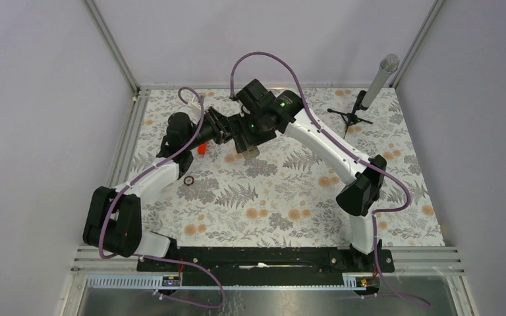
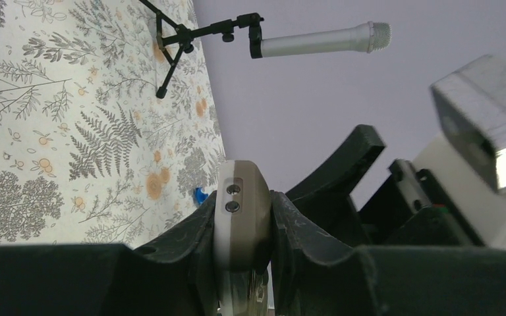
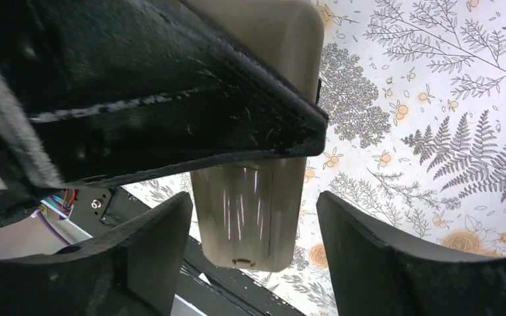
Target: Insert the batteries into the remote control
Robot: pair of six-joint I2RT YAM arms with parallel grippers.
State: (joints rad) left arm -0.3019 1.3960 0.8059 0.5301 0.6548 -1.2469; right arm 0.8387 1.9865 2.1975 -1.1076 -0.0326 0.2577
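Observation:
My left gripper (image 2: 242, 201) is shut on the remote control (image 2: 240, 217), held edge-on above the table with its white front to the left and its grey-tan back to the right. In the right wrist view the remote's grey-tan back (image 3: 250, 217) hangs down, with a cover panel and latch showing on it. My right gripper (image 3: 253, 204) is open, with one finger on either side of the remote's lower end and not touching it. In the top view both grippers meet at the back centre, the left gripper (image 1: 234, 135) by the remote (image 1: 251, 151). No batteries are in view.
An orange-red block (image 1: 201, 149) and a small dark ring (image 1: 189, 180) lie on the fern-patterned cloth (image 1: 290, 197) near the left arm. A microphone on a small stand (image 1: 362, 105) is at the back right. A small blue bit (image 2: 199, 195) shows behind my left finger.

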